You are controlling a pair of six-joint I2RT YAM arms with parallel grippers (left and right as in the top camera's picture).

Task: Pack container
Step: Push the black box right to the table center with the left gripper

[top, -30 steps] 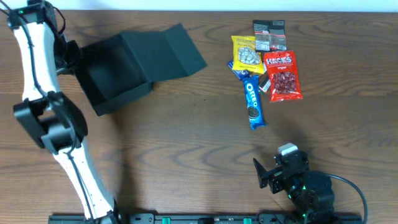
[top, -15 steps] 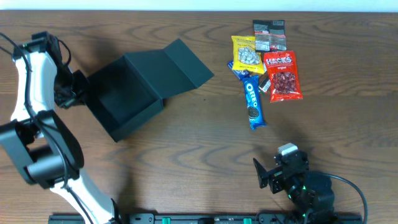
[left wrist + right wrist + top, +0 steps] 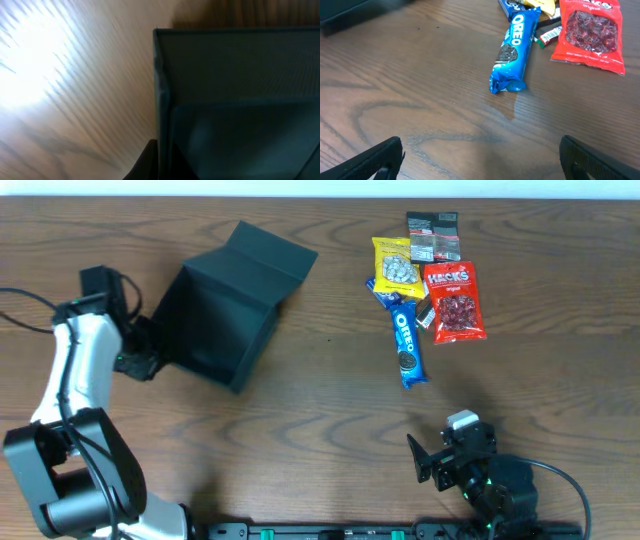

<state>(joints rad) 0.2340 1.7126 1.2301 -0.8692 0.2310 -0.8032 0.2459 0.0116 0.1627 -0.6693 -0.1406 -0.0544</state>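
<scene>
The left gripper (image 3: 148,352) has its jaws clamped on the left wall of the box (image 3: 225,310), which is held up off the surface (image 3: 300,440). The right gripper (image 3: 482,160) rests low, jaws wide apart, facing the cookie pack (image 3: 512,55).

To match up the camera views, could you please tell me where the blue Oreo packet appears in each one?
Overhead: Oreo packet, right of centre.
Left wrist: not in view.
Right wrist: Oreo packet, upper centre.
Shared landmark: the red snack packet, just right of it in both.
</scene>
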